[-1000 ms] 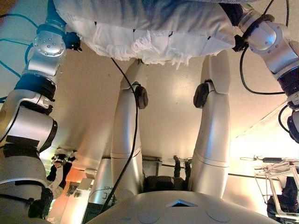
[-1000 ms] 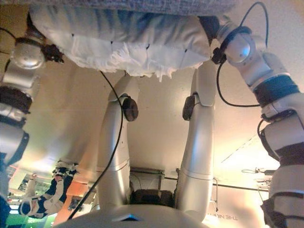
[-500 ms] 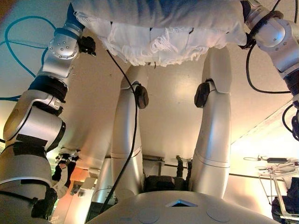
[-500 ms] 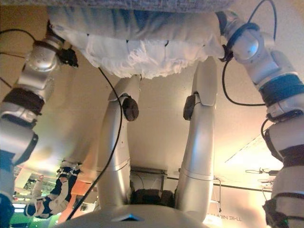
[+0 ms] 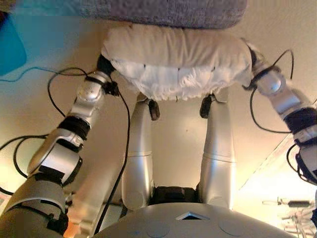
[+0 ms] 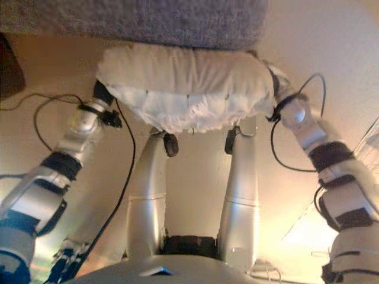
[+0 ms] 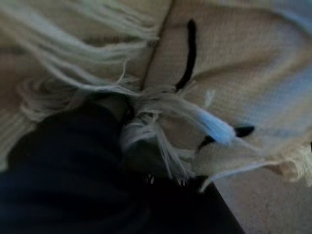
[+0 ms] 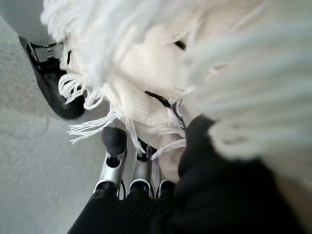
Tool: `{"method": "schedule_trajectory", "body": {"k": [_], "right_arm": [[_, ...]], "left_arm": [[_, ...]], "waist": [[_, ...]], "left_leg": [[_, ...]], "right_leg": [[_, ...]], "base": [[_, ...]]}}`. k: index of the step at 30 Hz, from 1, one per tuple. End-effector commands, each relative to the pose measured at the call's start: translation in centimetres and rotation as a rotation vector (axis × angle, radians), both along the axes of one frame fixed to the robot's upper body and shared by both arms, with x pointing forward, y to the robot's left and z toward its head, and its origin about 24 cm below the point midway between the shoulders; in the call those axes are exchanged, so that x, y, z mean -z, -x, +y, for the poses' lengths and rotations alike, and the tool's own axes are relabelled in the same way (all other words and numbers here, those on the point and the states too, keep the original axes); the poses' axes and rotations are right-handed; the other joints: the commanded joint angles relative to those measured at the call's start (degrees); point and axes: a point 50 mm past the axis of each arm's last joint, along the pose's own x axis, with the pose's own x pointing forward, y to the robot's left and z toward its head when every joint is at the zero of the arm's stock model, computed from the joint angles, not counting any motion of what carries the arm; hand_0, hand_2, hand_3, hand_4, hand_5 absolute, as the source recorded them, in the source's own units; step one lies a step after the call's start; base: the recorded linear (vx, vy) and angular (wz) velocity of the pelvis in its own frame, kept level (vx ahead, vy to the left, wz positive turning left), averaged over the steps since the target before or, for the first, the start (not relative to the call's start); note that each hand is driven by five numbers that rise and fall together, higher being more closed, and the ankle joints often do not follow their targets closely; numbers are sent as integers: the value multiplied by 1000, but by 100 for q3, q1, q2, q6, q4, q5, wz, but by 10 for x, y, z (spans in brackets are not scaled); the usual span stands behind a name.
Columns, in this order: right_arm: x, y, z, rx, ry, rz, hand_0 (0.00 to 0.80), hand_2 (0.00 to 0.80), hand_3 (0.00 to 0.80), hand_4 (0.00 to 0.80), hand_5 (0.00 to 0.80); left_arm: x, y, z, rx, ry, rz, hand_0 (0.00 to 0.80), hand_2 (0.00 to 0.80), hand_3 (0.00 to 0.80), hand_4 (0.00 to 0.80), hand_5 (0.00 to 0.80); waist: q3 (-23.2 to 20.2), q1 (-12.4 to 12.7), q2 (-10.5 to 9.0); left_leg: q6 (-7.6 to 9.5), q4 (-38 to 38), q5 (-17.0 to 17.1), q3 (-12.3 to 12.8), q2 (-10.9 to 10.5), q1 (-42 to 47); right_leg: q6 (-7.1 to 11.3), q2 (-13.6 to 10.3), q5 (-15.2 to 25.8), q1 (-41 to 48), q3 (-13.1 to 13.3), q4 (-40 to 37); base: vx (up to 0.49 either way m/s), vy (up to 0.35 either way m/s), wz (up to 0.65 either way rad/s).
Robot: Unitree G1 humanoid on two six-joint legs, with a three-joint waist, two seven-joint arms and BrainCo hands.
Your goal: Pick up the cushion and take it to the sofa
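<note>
The cushion [image 5: 173,59] is cream with a white fringe along its lower edge. I hold it between both hands, out in front of me. Its far side lies close under the front edge of the grey sofa [image 5: 163,11]. My left hand [image 5: 104,64] is at the cushion's left end, its dark cover half buried in fringe in the left wrist view [image 7: 73,161]. My right hand [image 5: 251,54] is at the right end. In the right wrist view its fingers [image 8: 114,141] are curled against the cushion's [image 8: 146,83] underside.
Beige floor [image 5: 178,129] lies below the cushion. A teal object [image 5: 10,44] shows at the far left by the sofa. In the right eye view a dark object [image 6: 9,71] shows there.
Both arms have moved up and lifted the cushion. The view has shifted, so more of the sofa shows.
</note>
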Motion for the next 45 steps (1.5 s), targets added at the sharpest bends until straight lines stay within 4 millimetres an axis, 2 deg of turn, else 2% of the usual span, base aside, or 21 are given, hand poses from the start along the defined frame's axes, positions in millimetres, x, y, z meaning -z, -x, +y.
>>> {"method": "schedule_trajectory", "body": {"k": [1, 4, 8, 13, 16, 19, 23, 26, 32, 38, 45], "right_arm": [[-30, 21, 59, -298, -153, -228, 800, 800, 800, 800, 800], [-12, 36, 58, -288, -239, -193, 800, 800, 800, 800, 800], [10, 57, 51, -256, -310, -144, 800, 800, 800, 800, 800], [35, 86, 43, -221, -375, -63, 800, 800, 800, 800, 800], [39, 101, 42, -217, -430, -43, 800, 800, 800, 800, 800], [33, 111, 45, -234, -482, -63, 800, 800, 800, 800, 800], [13, 120, 49, -285, -546, -140, 800, 800, 800, 800, 800], [-8, 122, 56, -350, -618, -211, 800, 800, 800, 800, 800], [-35, 124, 64, -421, -656, -328, 800, 800, 800, 800, 800], [-38, 125, 65, -409, -663, -325, 800, 800, 800, 800, 800], [-35, 127, 67, -403, -668, -315, 800, 800, 800, 800, 800]], "left_arm": [[-33, 19, -49, 270, 134, -240, 800, 800, 800, 800, 800], [-18, 32, -44, 265, 176, -189, 800, 800, 800, 800, 800], [-1, 52, -38, 268, 231, -140, 800, 800, 800, 800, 800], [23, 81, -35, 257, 277, -56, 800, 800, 800, 800, 800], [31, 96, -30, 226, 330, -21, 800, 800, 800, 800, 800], [34, 108, -24, 189, 393, -17, 800, 800, 800, 800, 800], [19, 120, -21, 174, 439, -96, 800, 800, 800, 800, 800], [3, 121, -26, 196, 485, -165, 800, 800, 800, 800, 800], [-20, 119, -38, 246, 551, -253, 800, 800, 800, 800, 800], [-27, 117, -40, 257, 556, -263, 800, 800, 800, 800, 800], [-27, 119, -39, 261, 595, -244, 800, 800, 800, 800, 800]], "waist": [[-25, 109, -140], [-25, 124, -349], [-51, 196, -520], [-902, 240, -631], [-1410, 271, -665], [-1866, 298, -702], [-2189, 331, -722], [-2338, 355, -717], [-2525, 359, -717], [-2593, 316, -739], [-2552, 264, -775]], "left_leg": [[-223, -1381, 1093, -220, -60, 1014], [-180, -1553, 967, -219, -123, 1957], [-99, -1751, 777, -269, -159, 3308], [-74, -2221, 658, -365, -87, 4449], [-59, -2596, 605, -350, -38, 5159], [-20, -2887, 561, -333, -7, 5681], [-4, -3220, 530, -299, 16, 6204], [7, -3436, 517, -275, 39, 6487], [12, -3588, 465, -266, 47, 6702], [10, -3588, 418, -255, 69, 6751], [0, -3588, 439, -250, 138, 6804]], "right_leg": [[344, -125, -819, 1254, -630, 299], [350, -133, -866, 2315, -854, 64], [343, -106, -1038, 3720, -973, -145], [275, 27, -1167, 4972, -1062, -645], [244, 115, -1213, 5705, -1091, -1014], [237, 178, -1206, 6169, -1071, -1253], [227, 246, -1181, 6673, -1056, -1585], [215, 280, -1181, 6932, -1058, -1762], [227, 304, -1140, 7166, -1065, -1981], [223, 332, -1108, 7221, -975, -2066], [116, 482, -1125, 7231, -762, -2094]], "base": [[-22, -112, -6], [17, -124, -7], [70, -77, -1], [207, -40, -3], [276, -19, -7], [232, -25, -3], [112, -28, -7], [50, -36, -6], [6, -40, -4], [-10, -67, 1], [-5, -118, -2]]}}
